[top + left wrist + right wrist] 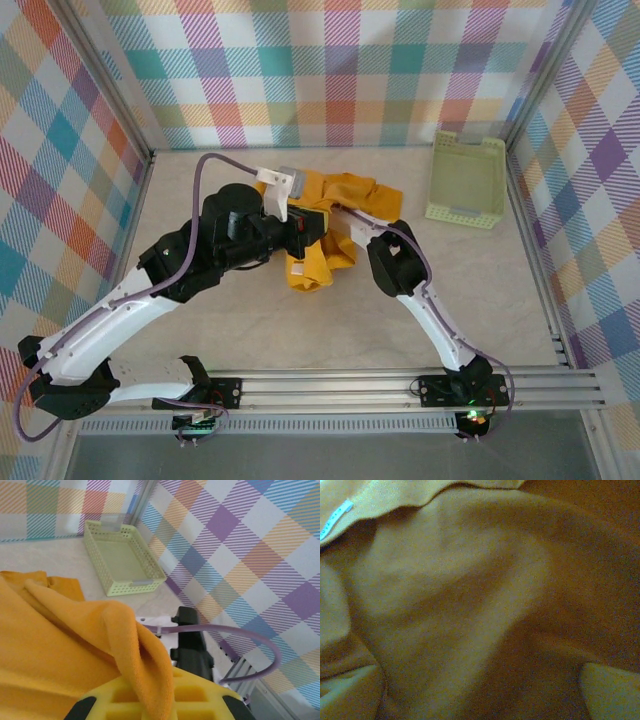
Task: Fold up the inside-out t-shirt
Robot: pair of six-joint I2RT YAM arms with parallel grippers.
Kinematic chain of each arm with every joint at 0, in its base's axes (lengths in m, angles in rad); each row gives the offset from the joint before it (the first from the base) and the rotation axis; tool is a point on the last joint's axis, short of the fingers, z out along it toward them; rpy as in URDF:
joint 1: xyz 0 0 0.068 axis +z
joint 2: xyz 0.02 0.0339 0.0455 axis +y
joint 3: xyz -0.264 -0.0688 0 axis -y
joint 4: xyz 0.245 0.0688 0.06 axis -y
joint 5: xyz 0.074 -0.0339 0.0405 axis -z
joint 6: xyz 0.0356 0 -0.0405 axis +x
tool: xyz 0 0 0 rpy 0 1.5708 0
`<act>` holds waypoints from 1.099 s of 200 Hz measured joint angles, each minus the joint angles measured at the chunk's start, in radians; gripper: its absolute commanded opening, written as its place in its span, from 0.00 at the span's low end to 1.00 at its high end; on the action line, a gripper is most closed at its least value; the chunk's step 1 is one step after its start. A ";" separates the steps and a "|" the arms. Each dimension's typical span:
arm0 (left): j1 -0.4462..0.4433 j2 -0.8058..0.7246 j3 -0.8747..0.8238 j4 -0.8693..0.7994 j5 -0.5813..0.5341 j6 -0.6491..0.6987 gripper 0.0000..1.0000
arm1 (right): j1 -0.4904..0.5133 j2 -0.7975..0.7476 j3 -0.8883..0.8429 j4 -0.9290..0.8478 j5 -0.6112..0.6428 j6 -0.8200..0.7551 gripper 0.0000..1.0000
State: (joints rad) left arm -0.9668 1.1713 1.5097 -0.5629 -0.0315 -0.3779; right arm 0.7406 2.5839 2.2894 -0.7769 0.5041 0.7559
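The inside-out t-shirt (345, 195) lay bunched in a mustard-yellow heap on the table (300, 340), past its middle toward the back; the plain cloth ran in soft folds and creases; one fold rose into a rounded ridge; a small white tag (335, 517) sat beside a hemmed edge.

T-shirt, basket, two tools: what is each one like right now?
t-shirt: crumpled in a heap, not folded yet, one part pinched up.
basket: empty.
left tool: shut on the t-shirt.
right tool: open wide, right up against the t-shirt.
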 measured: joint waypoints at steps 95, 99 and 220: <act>0.006 0.070 0.135 -0.066 -0.182 0.001 0.05 | -0.002 -0.076 -0.124 0.010 -0.045 -0.016 0.17; 0.011 0.072 0.137 -0.073 -0.198 0.001 0.05 | -0.002 -0.101 -0.170 0.035 -0.050 -0.013 0.13; 0.592 0.408 0.244 -0.214 -0.138 -0.026 0.00 | 0.203 -0.729 -1.081 0.653 -0.095 -0.285 0.00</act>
State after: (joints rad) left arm -0.3752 1.5795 1.7535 -0.7769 -0.1692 -0.4042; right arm 0.9432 1.8553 1.2083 -0.1238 0.4091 0.4706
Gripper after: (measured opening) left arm 0.075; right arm 0.069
